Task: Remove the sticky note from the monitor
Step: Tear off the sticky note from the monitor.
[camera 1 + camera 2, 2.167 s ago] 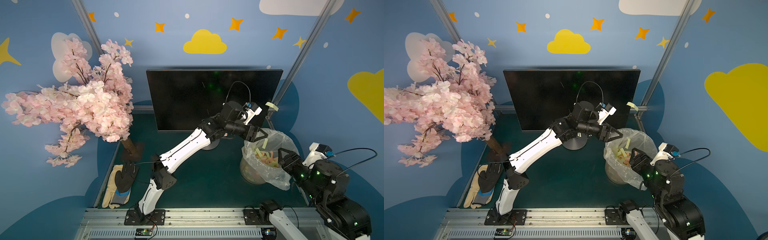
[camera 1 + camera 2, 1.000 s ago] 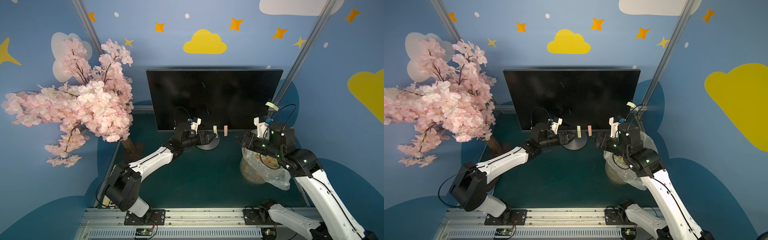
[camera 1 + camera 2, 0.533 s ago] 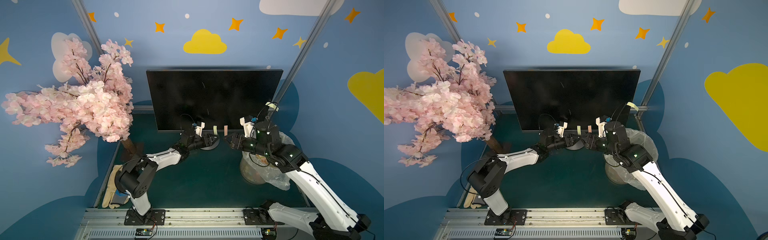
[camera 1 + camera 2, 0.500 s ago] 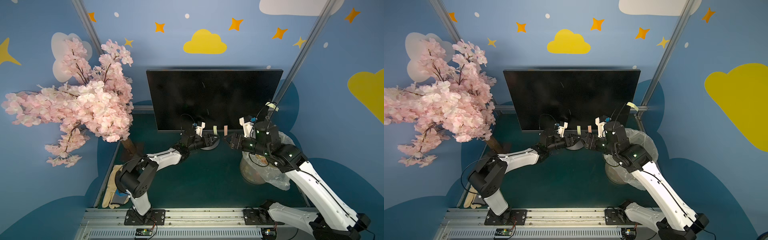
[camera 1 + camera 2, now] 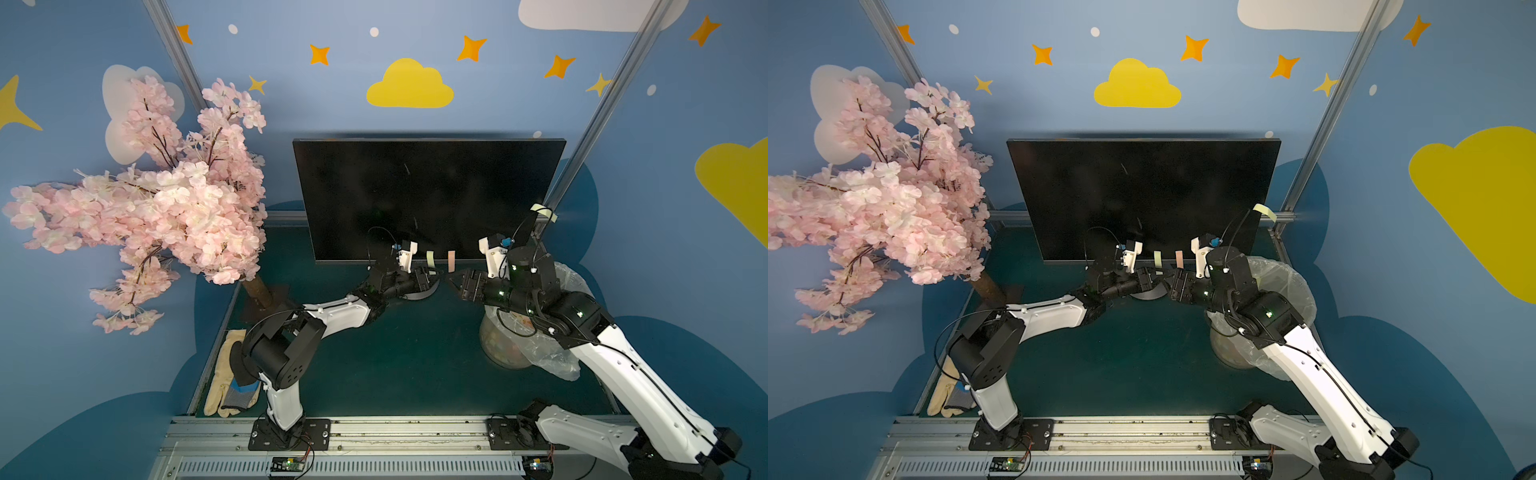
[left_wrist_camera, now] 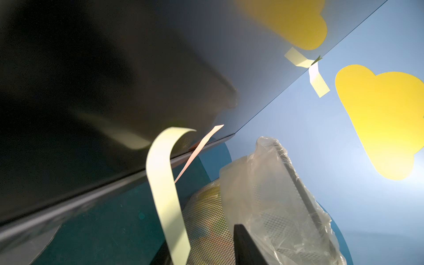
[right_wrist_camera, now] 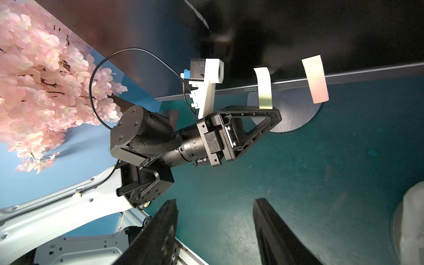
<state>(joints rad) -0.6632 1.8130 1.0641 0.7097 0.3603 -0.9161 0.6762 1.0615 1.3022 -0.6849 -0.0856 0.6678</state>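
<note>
The monitor (image 5: 415, 187) stands at the back on its round grey base (image 7: 293, 114). A pale green sticky note (image 6: 160, 179) and a pink one (image 7: 315, 80) hang from its lower edge. A pale yellow one (image 5: 544, 210) sticks out at its right edge. My left gripper (image 5: 430, 276) reaches in from the left, and the green note's free end runs between its fingers. The note lies against one finger, with a gap to the other finger (image 6: 245, 245). My right gripper (image 7: 215, 202) is open and empty, just below the pink note (image 5: 451, 261).
A mesh bin lined with a clear plastic bag (image 5: 519, 345) stands under my right arm and holds coloured notes. A pink blossom tree (image 5: 166, 208) fills the left side. Gloves (image 5: 232, 386) lie at the front left of the green mat.
My left gripper moved left from the bin to the green note at the monitor's lower edge. My right arm swung left from the bin toward the pink note.
</note>
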